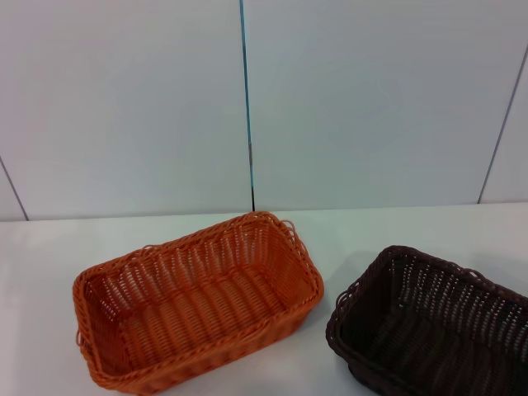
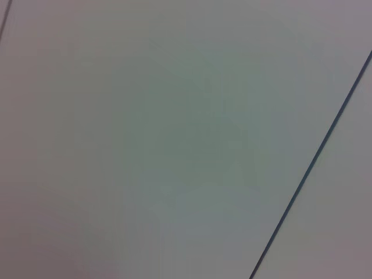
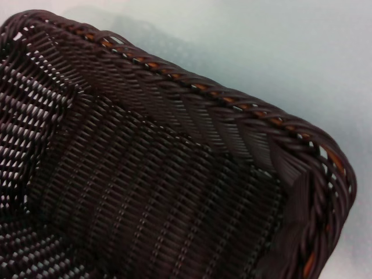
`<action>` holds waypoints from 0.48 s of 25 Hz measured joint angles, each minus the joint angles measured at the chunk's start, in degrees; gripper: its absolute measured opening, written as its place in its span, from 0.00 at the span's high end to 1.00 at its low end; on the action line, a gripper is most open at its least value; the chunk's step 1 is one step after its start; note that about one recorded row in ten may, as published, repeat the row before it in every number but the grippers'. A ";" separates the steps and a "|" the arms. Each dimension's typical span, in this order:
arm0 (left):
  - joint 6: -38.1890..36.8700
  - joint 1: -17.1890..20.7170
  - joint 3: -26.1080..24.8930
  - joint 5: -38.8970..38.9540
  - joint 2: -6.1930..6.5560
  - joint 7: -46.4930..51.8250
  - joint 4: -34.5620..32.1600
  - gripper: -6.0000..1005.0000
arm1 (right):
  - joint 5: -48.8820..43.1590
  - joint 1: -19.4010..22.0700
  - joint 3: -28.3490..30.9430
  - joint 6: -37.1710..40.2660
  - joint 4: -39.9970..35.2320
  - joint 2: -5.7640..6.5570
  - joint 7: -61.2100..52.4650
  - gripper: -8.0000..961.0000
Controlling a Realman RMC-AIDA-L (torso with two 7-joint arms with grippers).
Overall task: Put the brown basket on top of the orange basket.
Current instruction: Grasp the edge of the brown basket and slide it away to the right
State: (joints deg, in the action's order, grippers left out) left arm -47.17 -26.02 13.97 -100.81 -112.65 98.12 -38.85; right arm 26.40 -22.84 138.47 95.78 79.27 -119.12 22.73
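Orange wicker first: we see the orange basket (image 1: 198, 305) sitting on the white table (image 1: 49, 256) left of centre in the head view, turned at an angle, open side up, nothing inside. The brown basket (image 1: 429, 326) sits to its right on the same table, also open side up, partly cut off by the frame's lower right corner. The two are near each other but apart; a strip of bare table shows between their closest corners. The brown one is not on the orange one.

We see no arm or gripper in the head view. The right wrist view looks straight down into the brown basket (image 3: 151, 174) from close above, showing the braided rim, one corner and the woven floor, with white table beyond the rim. So the right arm hangs over that basket, but its fingers don't show and we cannot tell the jaw state. The left wrist view shows only a pale panelled wall (image 2: 174, 133) with a dark seam (image 2: 314, 163); the left gripper is out of sight.
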 joint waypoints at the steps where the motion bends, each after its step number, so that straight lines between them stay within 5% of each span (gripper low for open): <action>1: 0.02 0.00 0.00 0.00 0.03 -0.03 0.00 0.14 | -0.06 -0.06 0.00 -0.54 -0.20 0.02 0.03 0.24; 12: 0.81 0.06 -0.08 0.00 0.07 -0.05 0.00 0.14 | 0.13 -0.54 -0.60 -2.53 -0.88 0.17 -0.29 0.24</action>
State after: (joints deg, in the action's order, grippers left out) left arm -46.36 -25.96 13.88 -100.81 -112.58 98.07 -38.85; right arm 26.54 -23.38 137.87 93.25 78.38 -118.95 22.45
